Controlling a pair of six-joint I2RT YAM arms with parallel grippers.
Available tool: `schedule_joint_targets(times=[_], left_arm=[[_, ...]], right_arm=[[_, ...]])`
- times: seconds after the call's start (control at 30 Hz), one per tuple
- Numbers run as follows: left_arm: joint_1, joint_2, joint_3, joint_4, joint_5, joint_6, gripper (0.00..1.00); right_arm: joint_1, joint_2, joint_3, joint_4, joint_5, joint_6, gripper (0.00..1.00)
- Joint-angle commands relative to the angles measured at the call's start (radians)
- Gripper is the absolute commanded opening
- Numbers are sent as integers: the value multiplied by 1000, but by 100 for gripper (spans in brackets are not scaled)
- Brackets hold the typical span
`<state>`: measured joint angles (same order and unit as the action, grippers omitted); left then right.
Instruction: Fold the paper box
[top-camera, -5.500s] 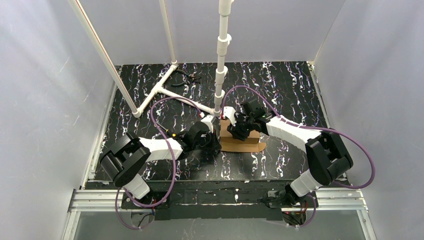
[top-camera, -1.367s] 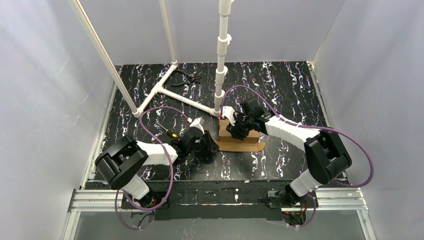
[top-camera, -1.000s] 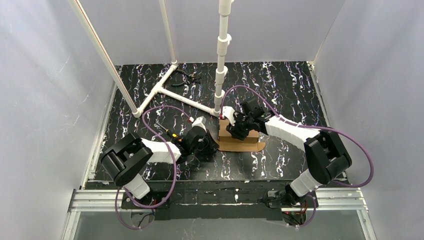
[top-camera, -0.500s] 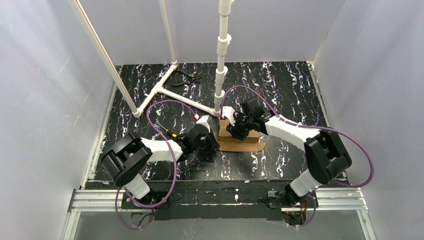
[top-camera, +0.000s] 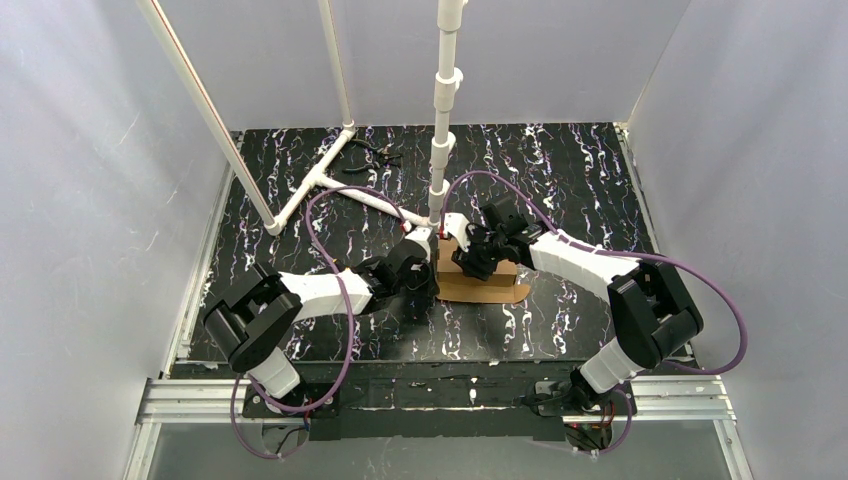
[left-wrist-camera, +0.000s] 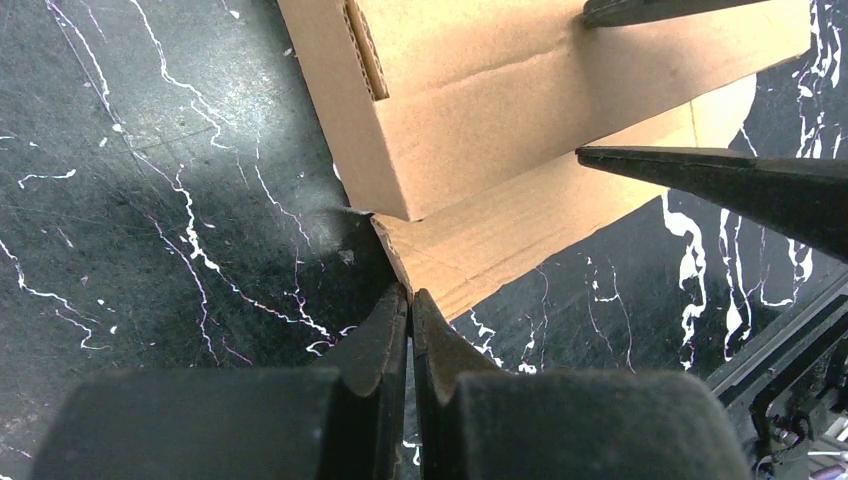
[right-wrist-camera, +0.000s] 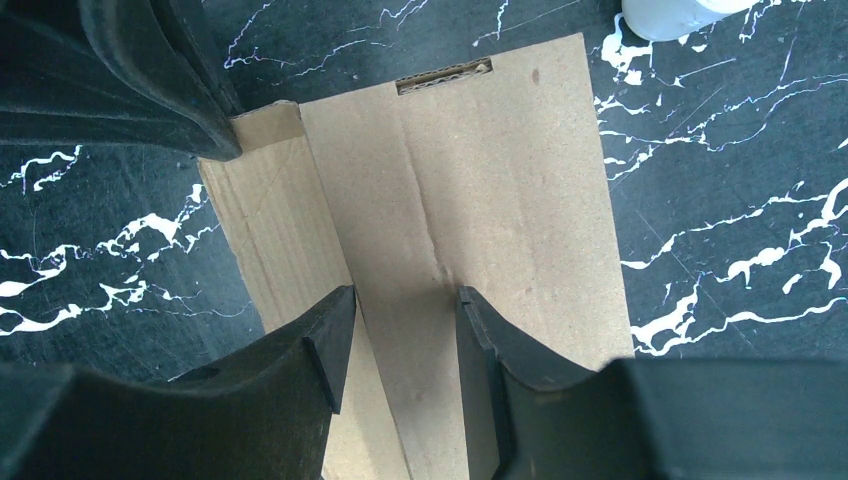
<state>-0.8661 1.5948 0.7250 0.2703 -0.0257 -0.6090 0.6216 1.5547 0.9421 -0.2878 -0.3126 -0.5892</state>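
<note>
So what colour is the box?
The box is plain brown, with no printing. It shows best in the right wrist view.

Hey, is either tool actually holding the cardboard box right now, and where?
Nothing is clearly held. The left tool is shut, its tips at the flat flap's edge of the paper box. The right tool stands open over the box top, not clamped.
</note>
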Motion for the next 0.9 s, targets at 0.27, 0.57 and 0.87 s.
schedule_joint_targets(times=[0.27, 0.57, 0.87], left_arm=[[-7, 1, 77, -18, 70, 53, 0], [9, 7, 85, -17, 134, 55, 0], [51, -1, 86, -17, 216, 66, 0]], right_arm=[[21, 87, -52, -160, 3, 17, 50], [21, 90, -51, -163, 4, 20, 50], [22, 91, -52, -163, 4, 20, 50]])
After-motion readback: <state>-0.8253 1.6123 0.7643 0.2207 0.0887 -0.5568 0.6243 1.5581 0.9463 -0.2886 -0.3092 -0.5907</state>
